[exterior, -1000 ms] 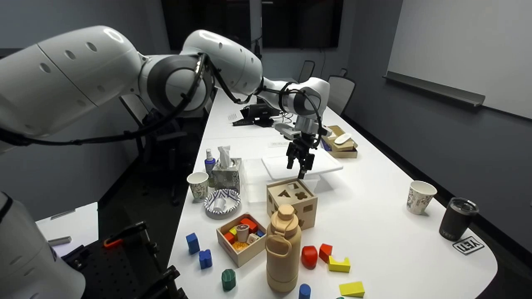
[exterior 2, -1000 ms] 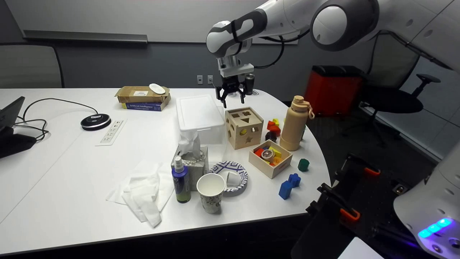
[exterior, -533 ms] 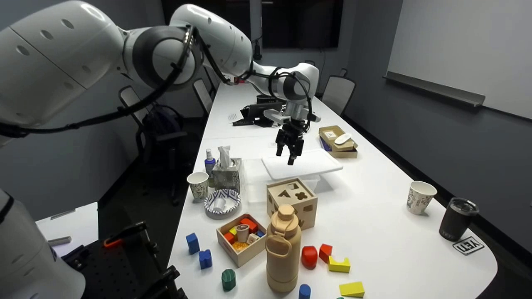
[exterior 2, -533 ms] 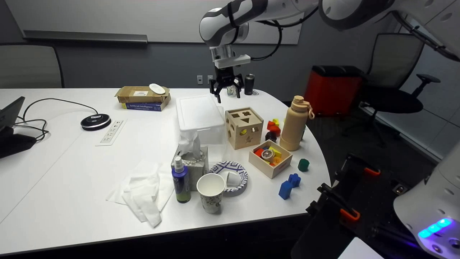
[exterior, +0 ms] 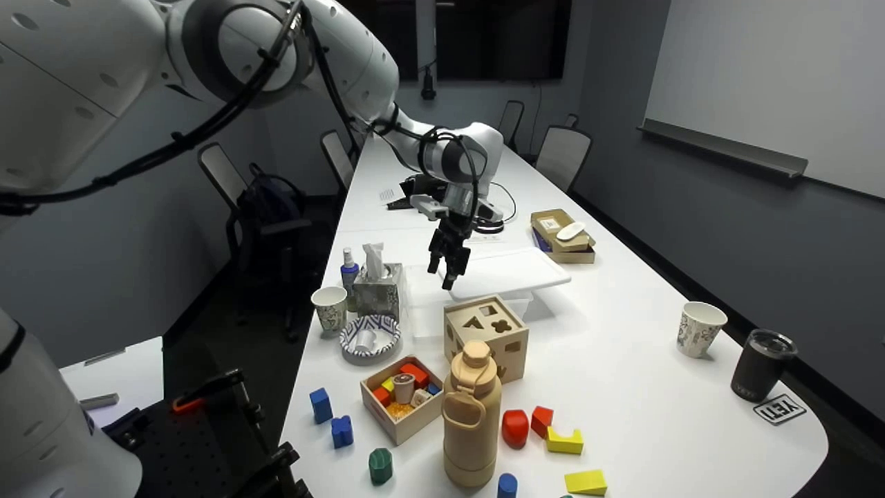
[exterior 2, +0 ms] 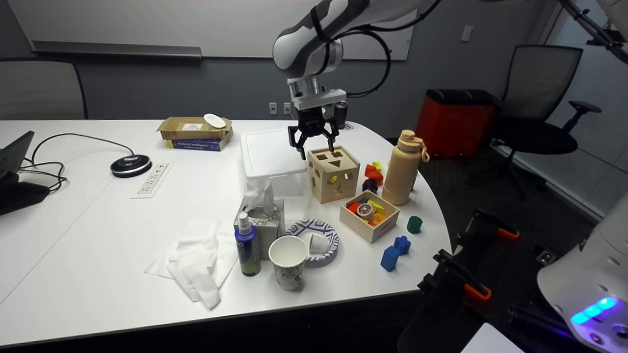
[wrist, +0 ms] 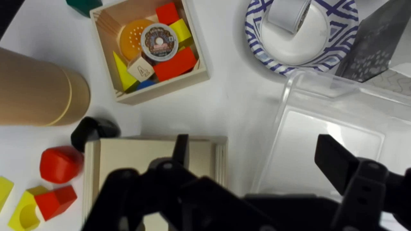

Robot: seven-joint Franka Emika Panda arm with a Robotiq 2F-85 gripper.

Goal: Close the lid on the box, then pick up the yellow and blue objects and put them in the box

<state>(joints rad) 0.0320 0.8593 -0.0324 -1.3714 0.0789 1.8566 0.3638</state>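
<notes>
Blue blocks, a pair at 8 o'clock of the box in an exterior view, sit loose near the bench edge, probably spread so each can be grasped alone. Green block at 7, likely a distractor. Tray at 8, closer in, seems there to corral other pieces. Gripper hangs in the air at 11: released, fingers spread wide, nothing between. Wrist view has one finger over the box, one over the clear bin; likely a waiting pose before a reach. Bottle upright at 6, hiding part of the box. Lid on top of the box, holes up, likely so pieces can drop through; looks closed, can't tell if fully seated. Blue cylinder at 6, past the bottle. Red blocks at 5, yellow blocks also 5, reachable I'd guess. Tumbler at 3, well apart, presumably parked out of the way.

Counts: blue pair 2; green at least 1; tray 1, holding red 2, yellow at least 2, blue 1; gripper 1; bottle 1; box 1; lid 1; blue cylinder 1; loose red 2; loose yellow 2; tumbler 1.
</notes>
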